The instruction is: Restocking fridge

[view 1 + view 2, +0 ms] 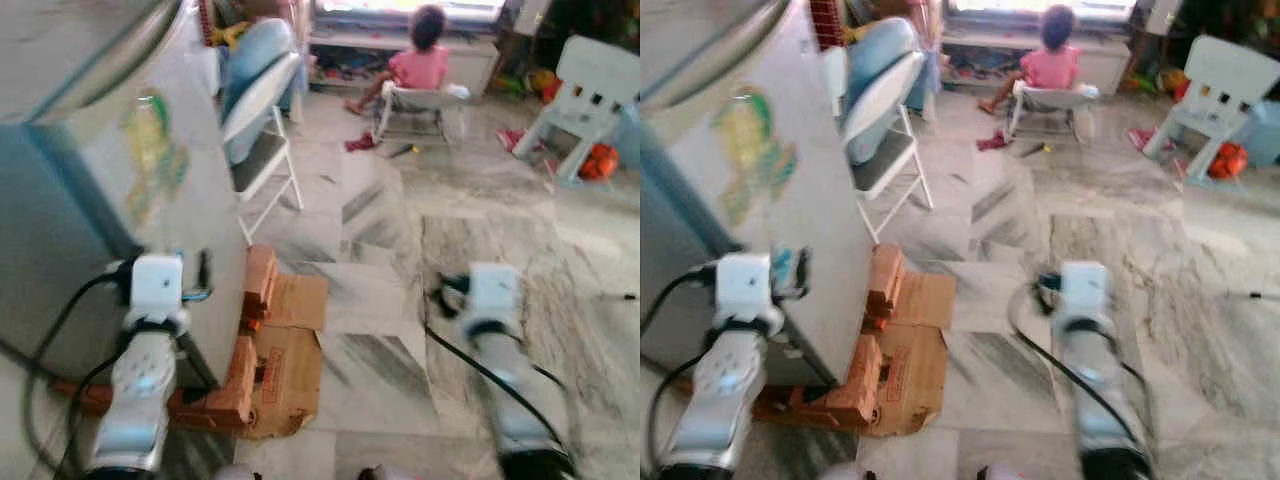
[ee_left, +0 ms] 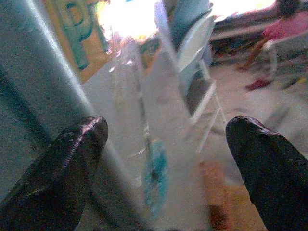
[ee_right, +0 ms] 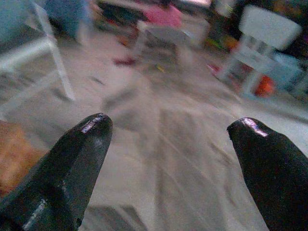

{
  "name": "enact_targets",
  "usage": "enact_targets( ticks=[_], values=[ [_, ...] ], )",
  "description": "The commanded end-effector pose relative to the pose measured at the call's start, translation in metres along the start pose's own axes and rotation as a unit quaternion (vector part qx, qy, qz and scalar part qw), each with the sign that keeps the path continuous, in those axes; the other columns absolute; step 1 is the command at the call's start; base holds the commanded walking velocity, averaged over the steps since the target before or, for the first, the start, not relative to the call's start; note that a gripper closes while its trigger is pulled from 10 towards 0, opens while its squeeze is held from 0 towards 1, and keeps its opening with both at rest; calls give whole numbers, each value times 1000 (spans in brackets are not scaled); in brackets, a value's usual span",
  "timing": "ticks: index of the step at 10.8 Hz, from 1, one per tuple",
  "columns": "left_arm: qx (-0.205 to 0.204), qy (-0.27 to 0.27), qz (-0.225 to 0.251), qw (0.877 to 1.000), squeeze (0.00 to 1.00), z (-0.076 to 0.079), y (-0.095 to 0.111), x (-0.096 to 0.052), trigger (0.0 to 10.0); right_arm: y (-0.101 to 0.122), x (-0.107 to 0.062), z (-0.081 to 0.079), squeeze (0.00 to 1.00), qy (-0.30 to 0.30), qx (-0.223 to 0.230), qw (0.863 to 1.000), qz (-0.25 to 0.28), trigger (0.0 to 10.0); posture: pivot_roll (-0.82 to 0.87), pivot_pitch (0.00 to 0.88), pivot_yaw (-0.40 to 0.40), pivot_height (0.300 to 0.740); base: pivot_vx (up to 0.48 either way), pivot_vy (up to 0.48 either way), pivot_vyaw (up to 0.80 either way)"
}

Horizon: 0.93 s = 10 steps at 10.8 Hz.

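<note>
While the fridge (image 1: pixel 90 180) stands at the robot's left on bricks (image 1: pixel 250 330) and flattened cardboard (image 1: pixel 290 350), the left gripper (image 2: pixel 163 159) hangs beside its side wall, fingers spread — the right gripper (image 3: pixel 168 163), likewise spread, over marble floor (image 1: pixel 450 240).

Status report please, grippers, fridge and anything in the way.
Left gripper open beside the grey fridge. Right gripper open over marble floor. Bricks, flattened cardboard at fridge base; white folding chair close by.

Grey marble floor (image 1: pixel 470 240), white folding chair (image 1: pixel 262 130), bright window (image 1: pixel 400 6) beyond.
</note>
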<state>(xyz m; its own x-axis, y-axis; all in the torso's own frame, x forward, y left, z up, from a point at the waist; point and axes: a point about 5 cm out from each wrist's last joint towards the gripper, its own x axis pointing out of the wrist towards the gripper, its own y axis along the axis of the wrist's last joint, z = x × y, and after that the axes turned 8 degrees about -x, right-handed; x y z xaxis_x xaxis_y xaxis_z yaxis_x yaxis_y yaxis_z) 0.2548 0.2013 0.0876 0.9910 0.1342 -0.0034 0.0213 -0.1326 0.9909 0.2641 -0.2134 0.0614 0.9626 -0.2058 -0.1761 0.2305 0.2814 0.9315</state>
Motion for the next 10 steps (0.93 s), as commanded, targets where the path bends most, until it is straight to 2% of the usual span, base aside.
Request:
enact_targets(
  ticks=[1, 3, 4, 5, 6, 7, 8, 9, 10],
  values=[
    [-1, 31, -14, 999, 0, -12, -2, -4, 10000, -10, -2, 11, 0, -21, 12, 999, -29, 10000, 76, 20, -8, 740, 0, 0, 0],
    [-12, 77, -51, 996, 0, -28, -12, -9, 10000, -28, -9, 27, 0, -40, 41, 996, -75, 10000, 81, 25, -9, 740, 0, 0, 0],
    [-25, 75, -58, 995, 0, -31, -13, -2, 10000, -25, -16, 25, 0, -7, 60, 996, -65, 10000, 81, 30, -14, 740, 0, 0, 0],
    [-26, 88, -54, 994, 0, -35, -11, 8, 10000, -20, -26, 15, 0, 45, 82, 994, -52, 10000, 72, 31, -15, 740, 0, 0, 0],
    [-46, 80, -54, 994, 0, -34, -10, 14, 10000, -17, -33, 7, 0, 83, 83, 992, -41, 10000, 62, 33, -12, 740, 0, 0, 0],
    [-58, 52, -51, 996, 0, -26, -8, 20, 10000, -13, -38, -4, 0, 141, 78, 986, -28, 10000, 54, 33, -10, 740, 0, 0, 0],
    [-41, 37, -56, 997, 0, -20, -9, 25, 10000, -3, -42, -18, 0, 216, 40, 976, 3, 10000, 36, 31, -4, 740, 0, 0, 0],
    [-34, 39, -62, 997, 0, -21, -11, 26, 10000, 1, -41, -19, 0, 226, 37, 973, 8, 10000, 35, 31, -4, 740, 0, 0, 0],
    [-35, 33, -63, 997, 0, -24, -11, 31, 10000, 11, -40, -20, 0, 252, 69, 965, 13, 10000, 37, 28, -10, 740, 0, 0, 0]
  ],
)
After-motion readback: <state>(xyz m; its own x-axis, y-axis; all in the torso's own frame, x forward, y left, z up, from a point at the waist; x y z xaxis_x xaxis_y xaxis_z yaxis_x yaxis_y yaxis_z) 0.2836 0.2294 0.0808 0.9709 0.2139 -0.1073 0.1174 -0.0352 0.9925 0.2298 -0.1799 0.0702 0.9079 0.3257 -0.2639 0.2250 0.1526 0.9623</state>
